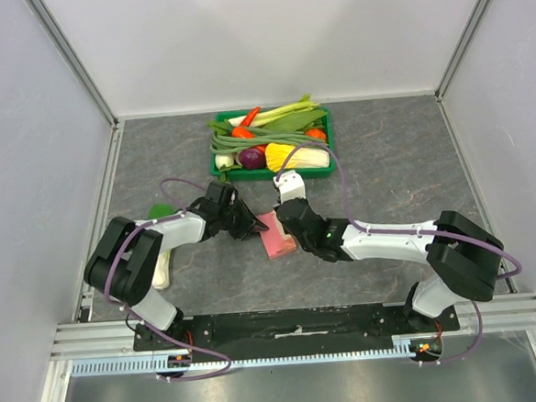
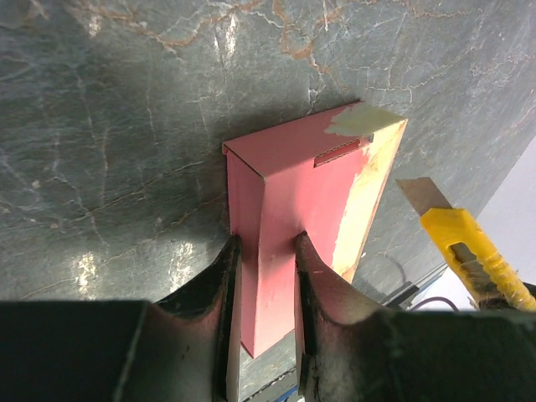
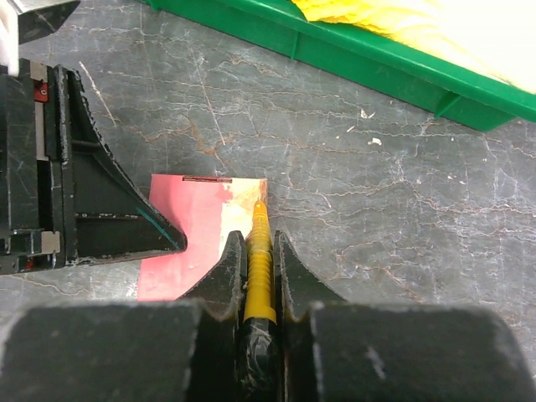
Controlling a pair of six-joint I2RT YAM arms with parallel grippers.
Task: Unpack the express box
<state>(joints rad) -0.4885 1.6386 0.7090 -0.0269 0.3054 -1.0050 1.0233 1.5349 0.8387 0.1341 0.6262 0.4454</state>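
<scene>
The box is located at the middle of the table, in front of the green crate and between the two arms. It lies flat.

**Left arm: holding.** The left gripper is clamped on the left long side of the box, with one finger on each side of it. This hold is judged to serve as a brace, so that the box cannot slide or turn while a blade is worked against it. The far end and the long side with the pale strip are left exposed for access.

**Right arm: cutting.** A yellow knife is grasped firmly in the right gripper, its handle lined up between the fingers so that the blade points forward, away from the wrist. The tip is presented at the pale strip, just beside the pink face. Actual contact cannot be confirmed.

**Step in hand.** The pale strip is judged to be the seal or seam to be slit. The box is closed, so unpacking is at an early stage.

**Caution.** The blade is near the left fingers. A cut directed away from them is advised, kept shallow so that the contents are not damaged.
</scene>
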